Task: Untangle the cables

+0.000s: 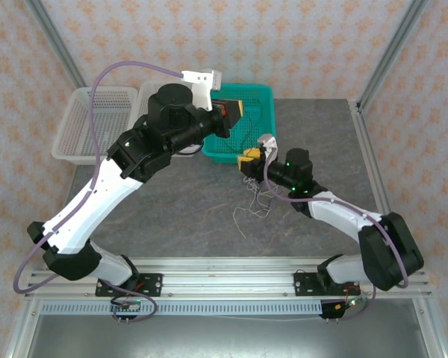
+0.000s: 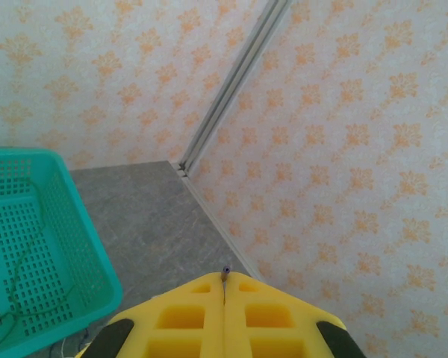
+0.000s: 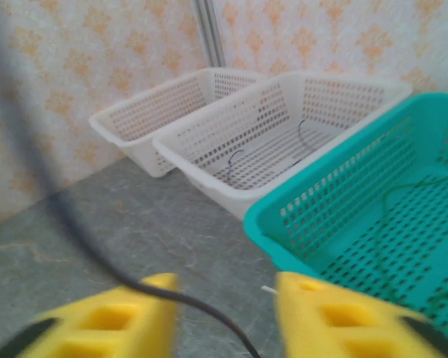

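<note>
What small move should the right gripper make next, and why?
Probably close the right gripper on the dark cable: it crosses between the open yellow fingers, and the shut left gripper seems to pinch its end, so the arms could draw it out.

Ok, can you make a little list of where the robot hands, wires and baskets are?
left gripper: shut, pinching a tiny dark cable tip
right gripper: open, dark cable crossing the gap
green basket: thin cable inside
white basket beside it: thin dark wires inside
table: loose cable tangle near right gripper
</note>
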